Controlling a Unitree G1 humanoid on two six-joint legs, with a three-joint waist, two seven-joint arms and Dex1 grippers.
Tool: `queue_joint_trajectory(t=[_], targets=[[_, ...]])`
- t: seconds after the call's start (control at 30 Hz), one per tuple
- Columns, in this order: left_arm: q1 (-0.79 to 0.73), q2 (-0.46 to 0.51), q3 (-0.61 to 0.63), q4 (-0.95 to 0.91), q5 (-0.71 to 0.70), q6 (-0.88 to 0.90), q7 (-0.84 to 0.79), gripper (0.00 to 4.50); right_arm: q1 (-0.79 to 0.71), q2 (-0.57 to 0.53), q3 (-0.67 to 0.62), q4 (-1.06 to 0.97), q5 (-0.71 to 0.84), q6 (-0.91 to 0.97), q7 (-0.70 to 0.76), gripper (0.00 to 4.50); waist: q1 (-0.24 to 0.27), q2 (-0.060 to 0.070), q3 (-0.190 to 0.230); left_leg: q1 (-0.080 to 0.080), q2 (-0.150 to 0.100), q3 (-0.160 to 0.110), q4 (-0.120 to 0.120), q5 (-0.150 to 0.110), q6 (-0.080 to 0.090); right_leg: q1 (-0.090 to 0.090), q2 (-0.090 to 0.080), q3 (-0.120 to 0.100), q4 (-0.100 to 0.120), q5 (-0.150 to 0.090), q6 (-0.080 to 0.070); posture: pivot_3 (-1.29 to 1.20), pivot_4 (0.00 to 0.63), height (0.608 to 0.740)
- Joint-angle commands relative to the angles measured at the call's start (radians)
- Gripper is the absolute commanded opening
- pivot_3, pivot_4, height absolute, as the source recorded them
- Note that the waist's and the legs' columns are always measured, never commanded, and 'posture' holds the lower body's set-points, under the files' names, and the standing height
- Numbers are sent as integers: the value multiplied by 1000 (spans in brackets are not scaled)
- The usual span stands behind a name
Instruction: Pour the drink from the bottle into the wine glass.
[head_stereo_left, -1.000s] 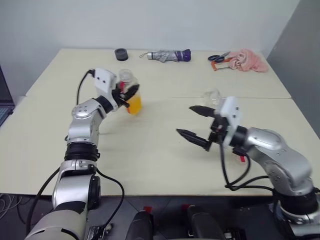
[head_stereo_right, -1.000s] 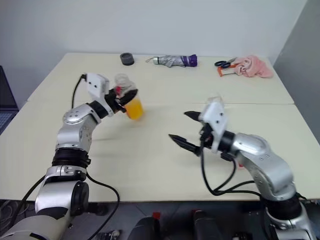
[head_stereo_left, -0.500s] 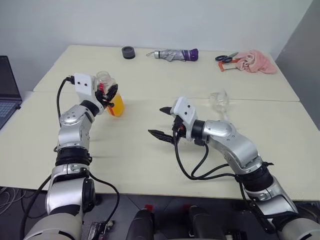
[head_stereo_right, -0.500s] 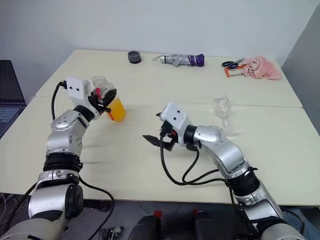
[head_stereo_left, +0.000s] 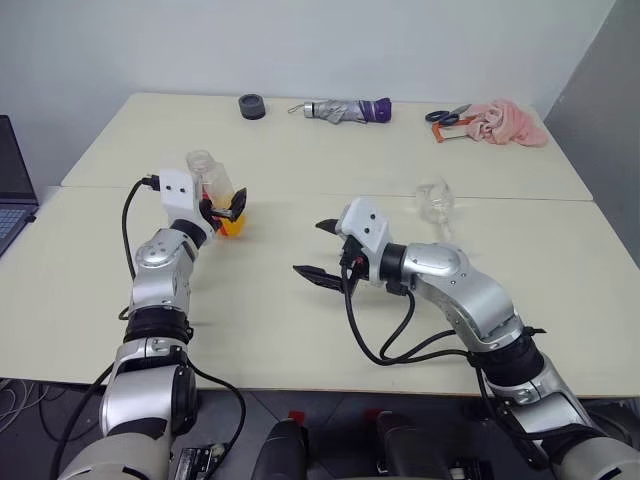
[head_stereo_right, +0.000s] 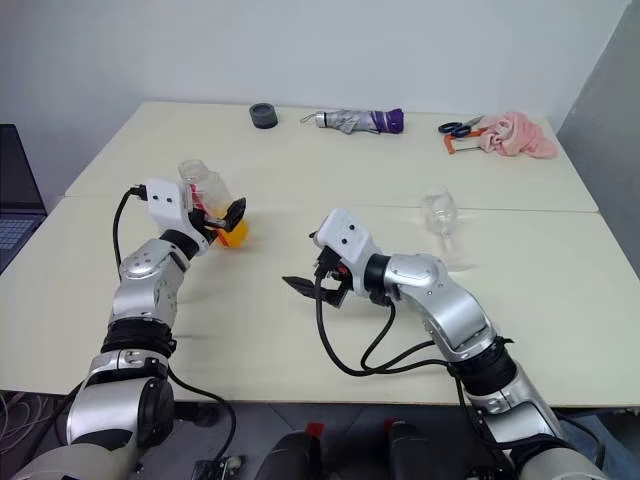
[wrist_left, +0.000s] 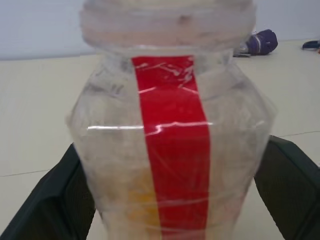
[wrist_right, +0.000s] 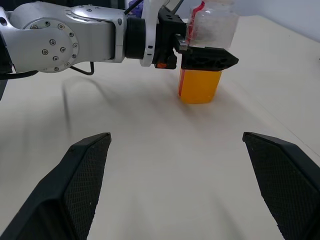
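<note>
No pouring is done yet: the bottle (head_stereo_left: 213, 190), its lower part holding orange drink (wrist_right: 200, 86), stands on the bench (head_stereo_left: 300, 320) between the spread fingers of the left tool (head_stereo_left: 232, 205), the right tool (head_stereo_left: 312, 250) gapes empty, and beyond it the wine glass (head_stereo_right: 439, 222) is empty.
</note>
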Motion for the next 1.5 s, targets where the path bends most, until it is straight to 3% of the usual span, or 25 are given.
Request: queue_joint_trajectory(t=[0.03,0.33,0.67,0.8,0.93,1.07,1.3,1.5], targets=[[32,4,-11,-69,29,-43,32,4457,14,-12,-17,-67,11,7,18,4500,0,0,0,0,0,0,0,0,0,0,0,0,0,0,0,0,150,740],[157,-1,6,-184,30,-16,80,4457,72,-73,-33,-129,14,26,45,4500,0,0,0,0,0,0,0,0,0,1,0,0,0,0,0,0,150,740],[377,13,10,-457,13,62,53,4457,166,-126,-90,-224,26,49,28,4500,0,0,0,1,2,-1,0,0,0,1,-1,0,0,0,0,0,150,740],[454,18,1,-581,-52,112,-37,4457,188,-131,-148,-262,48,101,-4,4500,0,0,0,1,2,-1,0,0,0,2,-1,0,0,0,0,0,150,740],[552,80,-58,-827,-218,261,-263,4457,151,-93,-361,-305,136,304,-132,4500,0,0,0,1,2,-1,0,0,0,2,-1,0,0,0,0,0,150,740],[528,187,-144,-908,-276,343,-461,4457,-28,-117,-499,-169,178,632,-195,4500,0,0,0,2,1,0,-1,1,-1,3,1,1,0,0,0,0,150,740],[382,250,-243,-874,-285,372,-656,4457,-300,-280,-464,350,93,597,-170,4500,-2,1,0,3,-1,5,-3,0,-1,2,5,3,-2,0,0,0,150,740],[328,259,-284,-840,-263,330,-759,4457,-457,-355,-304,686,56,584,1,4500,-11,1,1,2,-1,9,-4,-1,2,0,5,6,-3,0,0,0,150,740]])
